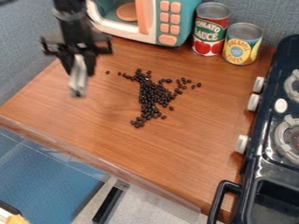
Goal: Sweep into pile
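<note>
Countertop of brown, wood-grained material [187, 153] carries small, glossy black beans [153, 94], loosely clumped, with strays around their edges. Left of the beans, the black two-finger gripper [80, 63] hangs, fingers pinching a narrow, pale grey tool [78, 81], pointed down, presumably so its tip can nudge strays inward. Beyond the beans, a teal-and-white toy microwave [164, 22] and two printed metal cans [210, 29] probably sit back to leave sweeping room.

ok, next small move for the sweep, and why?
Probably lower the end effector behind the lone bean and nudge it toward the main clump: that bean sits apart from the others, on the side where the end effector hangs raised.
</note>
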Tool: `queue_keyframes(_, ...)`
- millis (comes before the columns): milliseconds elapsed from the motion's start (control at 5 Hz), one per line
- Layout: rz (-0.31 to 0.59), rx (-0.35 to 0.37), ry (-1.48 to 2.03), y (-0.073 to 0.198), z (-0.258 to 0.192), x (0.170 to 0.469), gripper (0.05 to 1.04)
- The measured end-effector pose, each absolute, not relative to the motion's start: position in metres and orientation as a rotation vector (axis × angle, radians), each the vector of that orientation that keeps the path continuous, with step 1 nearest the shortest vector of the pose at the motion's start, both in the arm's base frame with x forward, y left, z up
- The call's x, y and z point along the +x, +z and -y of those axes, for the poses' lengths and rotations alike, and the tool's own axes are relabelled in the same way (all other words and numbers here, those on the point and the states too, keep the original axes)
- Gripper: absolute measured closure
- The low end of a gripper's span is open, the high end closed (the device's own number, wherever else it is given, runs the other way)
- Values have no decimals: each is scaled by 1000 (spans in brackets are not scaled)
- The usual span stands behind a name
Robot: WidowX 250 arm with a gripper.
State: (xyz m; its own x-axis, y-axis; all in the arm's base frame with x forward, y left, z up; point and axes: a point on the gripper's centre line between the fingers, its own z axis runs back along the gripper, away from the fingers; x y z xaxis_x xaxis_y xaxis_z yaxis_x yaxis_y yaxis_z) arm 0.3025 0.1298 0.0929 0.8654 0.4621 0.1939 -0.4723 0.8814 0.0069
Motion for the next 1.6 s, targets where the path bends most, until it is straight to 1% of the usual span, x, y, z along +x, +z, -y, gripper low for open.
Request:
queue_keyframes(200,27,110,429,70,-158,309,699)
queue_keyframes(400,37,262,281,58,-182,314,699)
queue_keyframes(600,20,305,99,40,-193,322,699)
queue_keyframes(800,63,343,-51,40,-202,330,699)
queue_keyframes(1000,63,310,-111,24,-200,333,699)
queue_keyframes(1200,48,309,-97,13,-200,334,699)
queue_keyframes(1400,65,333,-79,10,-194,348,699)
queue_keyframes(1600,55,320,-64,8,-188,357,699)
